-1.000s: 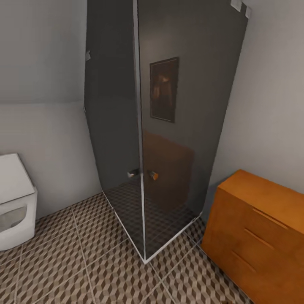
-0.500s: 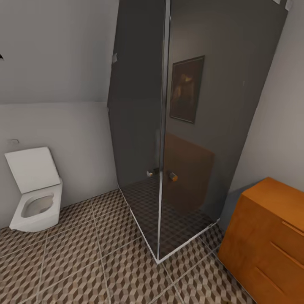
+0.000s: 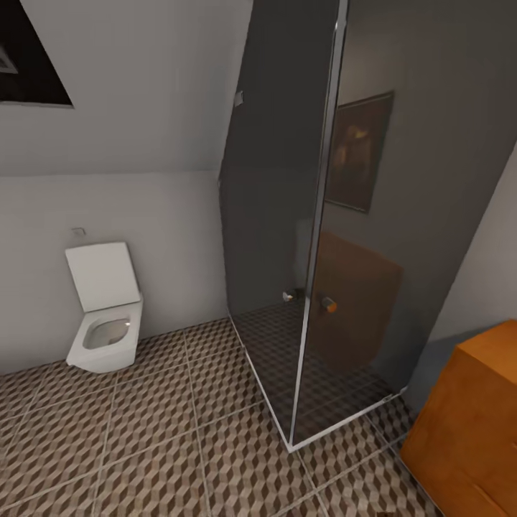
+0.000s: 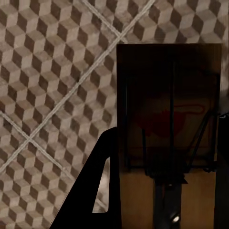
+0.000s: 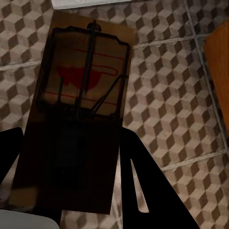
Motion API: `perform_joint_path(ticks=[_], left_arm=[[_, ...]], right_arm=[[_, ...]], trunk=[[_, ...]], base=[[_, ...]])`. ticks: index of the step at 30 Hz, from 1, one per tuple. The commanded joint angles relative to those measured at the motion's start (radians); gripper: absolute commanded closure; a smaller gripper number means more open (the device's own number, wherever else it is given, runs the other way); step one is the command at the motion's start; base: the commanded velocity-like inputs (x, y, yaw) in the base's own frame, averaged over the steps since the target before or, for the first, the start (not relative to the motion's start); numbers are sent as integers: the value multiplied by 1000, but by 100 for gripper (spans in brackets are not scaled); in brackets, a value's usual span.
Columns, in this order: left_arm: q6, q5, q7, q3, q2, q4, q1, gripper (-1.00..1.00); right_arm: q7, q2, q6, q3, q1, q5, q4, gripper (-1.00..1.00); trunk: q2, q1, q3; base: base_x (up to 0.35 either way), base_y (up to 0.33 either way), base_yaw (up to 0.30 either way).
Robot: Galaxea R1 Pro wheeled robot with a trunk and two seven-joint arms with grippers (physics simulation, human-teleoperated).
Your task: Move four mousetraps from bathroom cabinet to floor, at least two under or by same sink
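left claw [image 4: 167, 200]: we grip a flat tan wooden mousetrap [image 4: 168, 109]
right claw [image 5: 67, 191]: we clamp another tan mousetrap [image 5: 78, 109]
below: cube-pattern tiled bathroom floor [image 3: 158, 445]

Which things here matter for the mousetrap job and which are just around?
For the job: mousetrap in left end effector; mousetrap in right end effector; cabinet; tiled floor.
Just around: toilet; glass shower.

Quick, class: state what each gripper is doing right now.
Left gripper: shut on a mousetrap.
Right gripper: shut on another mousetrap.
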Motion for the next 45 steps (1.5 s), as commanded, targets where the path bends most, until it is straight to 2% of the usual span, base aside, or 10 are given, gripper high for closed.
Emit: perform_joint_path(ticks=[1, 9, 16, 25, 45], left_arm=[[1, 6, 10, -9, 1, -4, -1, 100], [1, 6, 10, -9, 2, -4, -1, 100], [1, 6, 10, -9, 1, -4, -1, 100], [1, 6, 10, -9, 1, -4, -1, 100], [1, 6, 10, -9, 0, -6, -1, 100]], right_arm=[[6, 0, -3, 5, 0, -11, 0, 100], [7, 0, -3, 5, 0, -10, 1, 100], [3, 13, -3, 5, 0, -9, 1, 100], [3, 13, -3, 5, 0, -8, 1, 100], [3, 13, -1, 5, 0, -6, 4, 100]], trunk=[[-1, 0, -1], [-1, 0, -4], [-1, 0, -14], [-1, 0, -27], [-1, 0, -30]], base=[[0, 0, 285], [0, 0, 84], [0, 0, 115], [0, 0, 159], [0, 0, 279]])
